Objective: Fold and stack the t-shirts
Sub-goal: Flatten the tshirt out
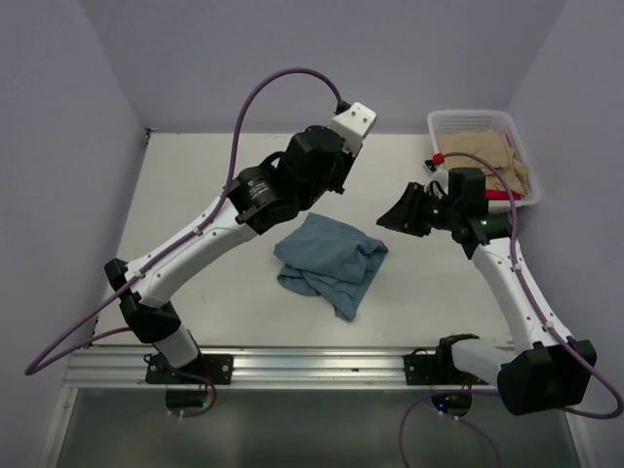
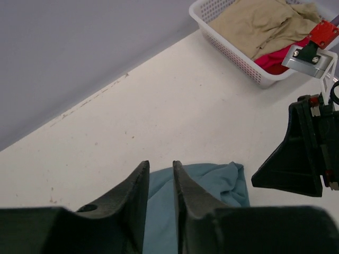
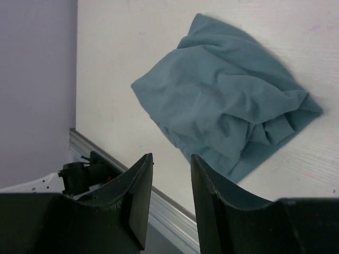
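Teal t-shirt point(image 1: 330, 261) lay crumpled, unfolded; tan t-shirt point(image 2: 259, 24) and red t-shirt point(image 2: 275, 58) sat unstacked in basket point(image 1: 468, 119). Left gripper point(image 2: 159, 190) and right gripper point(image 3: 172, 190) were narrowly parted, empty.

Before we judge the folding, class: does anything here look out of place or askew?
The teal t-shirt lies crumpled in a heap mid-table, neither flat nor folded. The tan t-shirt and a red garment sit bunched in the white mesh basket at the far right corner. Nothing looks spilled or damaged.
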Robot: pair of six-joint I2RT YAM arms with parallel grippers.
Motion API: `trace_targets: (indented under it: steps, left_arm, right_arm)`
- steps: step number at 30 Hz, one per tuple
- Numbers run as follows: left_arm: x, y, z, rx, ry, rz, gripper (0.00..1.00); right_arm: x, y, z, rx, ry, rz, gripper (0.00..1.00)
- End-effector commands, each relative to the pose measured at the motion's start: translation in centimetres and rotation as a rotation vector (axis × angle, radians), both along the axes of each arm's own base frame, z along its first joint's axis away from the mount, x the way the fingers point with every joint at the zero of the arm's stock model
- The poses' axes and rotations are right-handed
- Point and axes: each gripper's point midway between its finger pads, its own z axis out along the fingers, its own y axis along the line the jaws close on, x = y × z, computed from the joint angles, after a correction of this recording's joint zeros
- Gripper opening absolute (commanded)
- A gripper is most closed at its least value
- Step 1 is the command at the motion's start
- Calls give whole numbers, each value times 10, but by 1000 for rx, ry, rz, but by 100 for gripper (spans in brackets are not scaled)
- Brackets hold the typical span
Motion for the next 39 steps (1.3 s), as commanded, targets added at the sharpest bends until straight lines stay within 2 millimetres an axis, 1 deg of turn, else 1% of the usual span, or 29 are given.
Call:
trace_targets:
  steps: [1,3,4,5,6,7,8,9,10,11,13,14,15,16,17,18,19,21,22,24,25,30,31,33,35,37,39]
  left_arm:
    - [2,3,3,-10,-2,30,22]
    - [-4,-9,-10,34,4,-67,20]
    - [-7,-15,-30,73,23,-116,20]
    - [-18,-27,-42,119,28,-245,21]
    - [-26,-33,-56,150,45,-309,23]
    - [-35,-36,-85,225,66,-388,27]
    - [-57,-48,-97,239,80,-493,29]
    - [-65,-51,-108,266,84,-528,32]
    - [-72,-51,-129,308,100,-544,39]
    - [-76,-53,-139,335,110,-522,40]
    - [-73,-46,-156,352,151,-450,43]
    - [-69,-42,-160,332,177,-384,44]
    - [-69,-40,-165,317,197,-352,45]
    - [-69,-36,-175,305,214,-317,47]
    - [-68,-31,-172,234,238,-229,47]
    - [-68,-28,-175,204,254,-191,47]
    - [-69,-20,-181,136,288,-109,46]
    - [-72,-15,-189,64,330,-44,44]
    - [-76,-11,-199,-9,377,24,43]
    - [-78,-8,-209,-88,419,88,43]
    - [-83,-3,-223,-140,472,150,43]
    - [-93,-1,-246,-258,572,273,41]
    - [-96,-3,-246,-303,595,293,41]
    - [-97,-3,-250,-327,607,315,40]
    - [-96,1,-258,-346,611,361,40]
    - [-92,8,-266,-354,601,422,40]
    - [-93,15,-274,-347,605,461,40]
  right_arm:
    - [-9,18,21,103,-37,85,39]
    - [-13,18,18,94,-26,85,39]
    - [-12,16,17,86,-28,75,39]
    - [-13,16,17,84,-29,75,39]
    - [-14,14,18,78,-35,69,39]
    - [-14,13,18,66,-35,61,39]
    - [-14,12,19,59,-37,61,39]
    - [-14,11,18,52,-36,57,39]
    - [-13,10,17,44,-34,51,39]
    - [-11,7,18,27,-38,37,39]
    - [-10,4,15,7,-30,31,39]
    - [-10,3,14,-2,-31,24,39]
    - [-9,2,13,-7,-29,20,39]
    - [-8,1,13,-11,-30,16,39]
    - [-6,0,14,-18,-36,6,39]
    - [-5,-1,12,-23,-31,3,39]
    - [-4,-1,12,-25,-28,3,39]
    - [-4,-2,11,-32,-26,2,39]
    - [-3,-2,10,-34,-22,1,39]
    - [-1,-2,11,-38,-26,-1,39]
    - [0,-3,11,-40,-24,-3,39]
    - [3,-3,10,-48,-21,-3,39]
    - [3,-3,10,-49,-19,-4,39]
    - [4,-3,8,-51,-15,-5,39]
    - [4,-4,7,-53,-11,-6,39]
    - [4,-4,6,-55,-9,-7,39]
    - [4,-4,5,-59,-6,-7,39]
